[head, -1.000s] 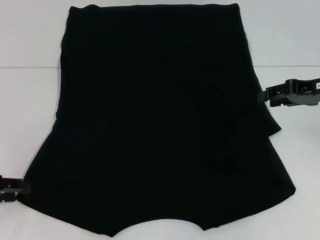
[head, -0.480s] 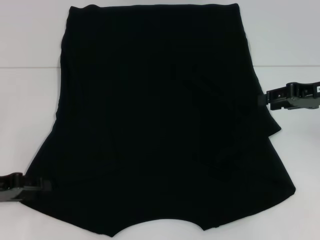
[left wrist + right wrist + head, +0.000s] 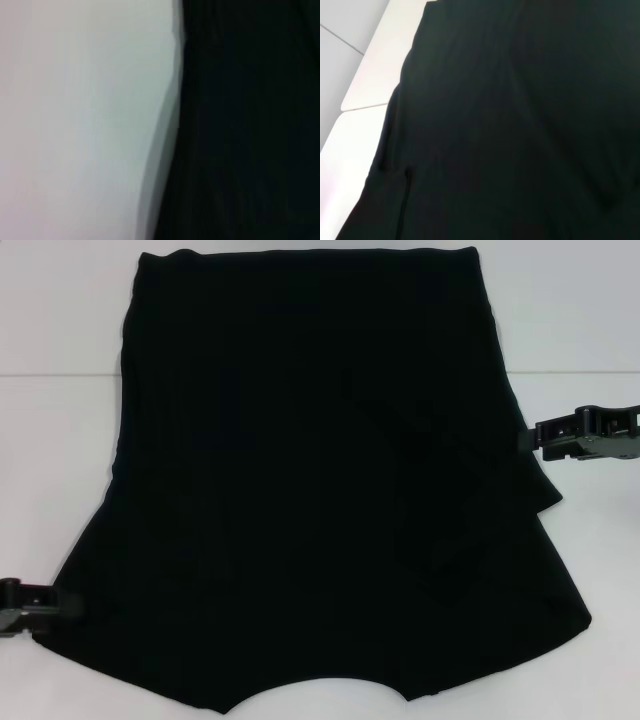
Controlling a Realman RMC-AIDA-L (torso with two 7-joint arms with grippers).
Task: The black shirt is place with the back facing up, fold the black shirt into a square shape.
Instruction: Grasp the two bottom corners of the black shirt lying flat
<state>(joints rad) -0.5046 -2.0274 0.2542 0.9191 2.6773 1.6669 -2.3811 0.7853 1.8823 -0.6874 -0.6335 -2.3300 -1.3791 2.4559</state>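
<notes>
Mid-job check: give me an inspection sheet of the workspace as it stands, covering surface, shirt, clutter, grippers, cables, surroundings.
Surface: white table, a seam line running across it.
Job's things: black shirt spread flat, right side folded inward over the body, left side unfolded; not yet square.
Clutter: nothing seen.
Grippers: left gripper at the shirt's near-left corner; right gripper at the shirt's right edge, about mid-height.
Cables: nothing seen.
Surroundings: grey floor seen beyond the table.
</notes>
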